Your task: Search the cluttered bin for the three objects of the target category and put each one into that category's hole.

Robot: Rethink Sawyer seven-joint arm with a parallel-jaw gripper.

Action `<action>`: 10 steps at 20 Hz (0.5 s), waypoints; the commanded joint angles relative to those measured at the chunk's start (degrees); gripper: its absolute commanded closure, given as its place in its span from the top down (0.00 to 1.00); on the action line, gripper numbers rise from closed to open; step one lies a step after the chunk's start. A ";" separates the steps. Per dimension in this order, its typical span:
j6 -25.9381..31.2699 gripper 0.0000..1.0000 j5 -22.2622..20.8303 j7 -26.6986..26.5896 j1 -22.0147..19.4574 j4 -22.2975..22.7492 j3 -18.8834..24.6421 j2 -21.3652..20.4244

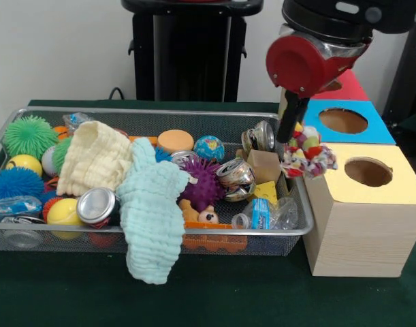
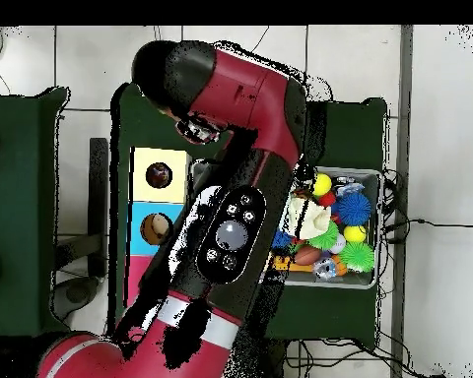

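In the front view, a knotted rope toy (image 1: 307, 154) of many colours is seen hanging at the right end of the wire bin (image 1: 194, 235), just left of the yellow-topped wooden box (image 1: 366, 218). It is held up at the tip of the gripper (image 1: 289, 139), whose dark fingers come down from the red arm (image 1: 303, 63) in the upper right of the frame and are closed on the toy's upper left part. The toy hangs to the right of and just below the fingers, above the bin's right rim and level with the yellow box's hole (image 1: 368, 172). Behind it, a blue-topped box with its own hole (image 1: 343, 120) is seen, and a red top further back.

Inside the bin are crushed cans (image 1: 236, 178), a purple spiky ball (image 1: 202, 185), a mint cloth (image 1: 150, 208) draped over the front rim and a cream cloth (image 1: 94, 158).

In the overhead view the gripper and the toy are hidden beneath the arm (image 2: 242, 148); the yellow box top (image 2: 160, 175) and blue box top (image 2: 156, 228) are seen in the left centre.
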 commanded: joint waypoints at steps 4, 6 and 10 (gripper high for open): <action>3.72 0.00 -0.08 -18.08 -4.71 0.36 17.49 -3.94; 3.78 0.00 -1.14 -17.84 -4.86 0.39 18.14 -4.23; 1.42 0.00 -4.43 -21.60 -4.91 4.93 19.39 -7.31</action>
